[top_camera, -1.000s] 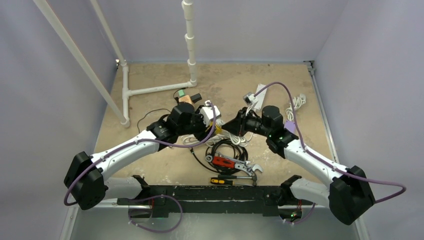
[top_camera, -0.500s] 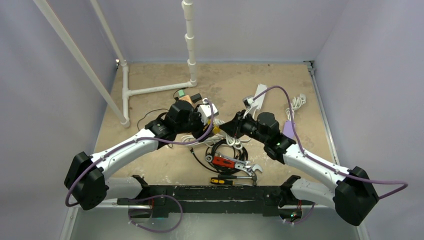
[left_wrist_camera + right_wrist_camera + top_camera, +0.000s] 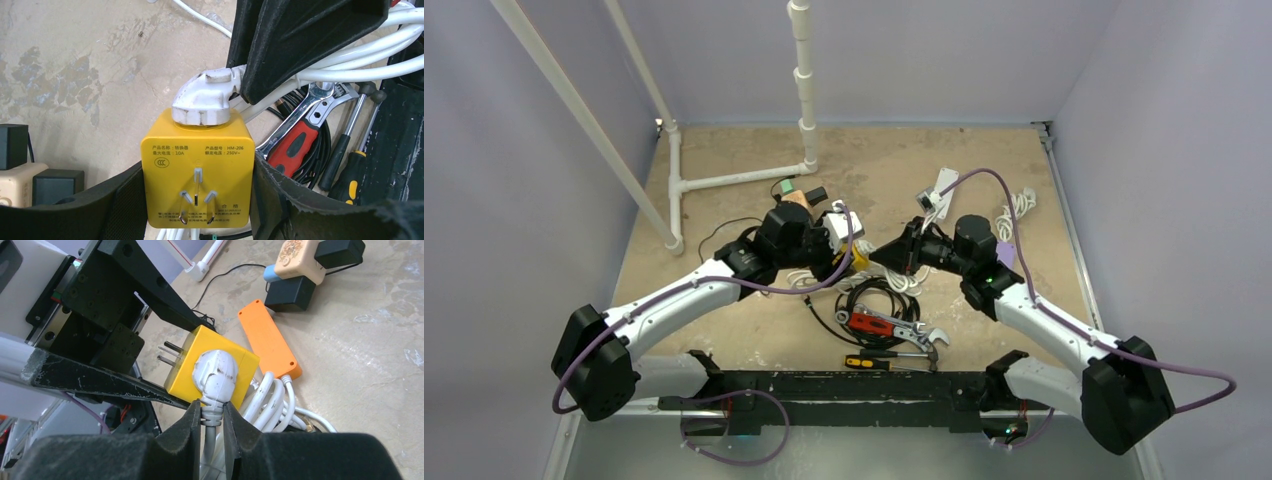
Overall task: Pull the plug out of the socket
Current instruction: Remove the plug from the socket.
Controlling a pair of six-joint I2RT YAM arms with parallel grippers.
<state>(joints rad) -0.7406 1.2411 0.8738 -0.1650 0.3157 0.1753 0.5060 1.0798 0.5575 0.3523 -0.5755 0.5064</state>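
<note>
A yellow cube socket adapter (image 3: 197,167) with three metal prongs is held between the pads of my left gripper (image 3: 197,200), raised off the floor. A white plug (image 3: 202,100) sits seated in its far face. My right gripper (image 3: 212,422) is shut on the plug's ribbed cable neck (image 3: 211,412), just below the plug head (image 3: 216,374). The socket also shows in the right wrist view (image 3: 185,370). In the top view the two grippers meet at the socket (image 3: 860,258), left (image 3: 836,252) and right (image 3: 882,255).
An orange power strip (image 3: 269,339) and coiled white cable (image 3: 272,395) lie under the socket. A red-handled wrench (image 3: 886,327), a screwdriver, a hammer and a black cable coil (image 3: 871,300) lie nearer the bases. Beige and black adapters (image 3: 305,270) sit farther off. White pipes (image 3: 724,180) stand at the back.
The right arm has shifted slightly to the right and its gripper stays on the plug's neck. The left gripper keeps the socket in place. The plug is still seated in the socket.
</note>
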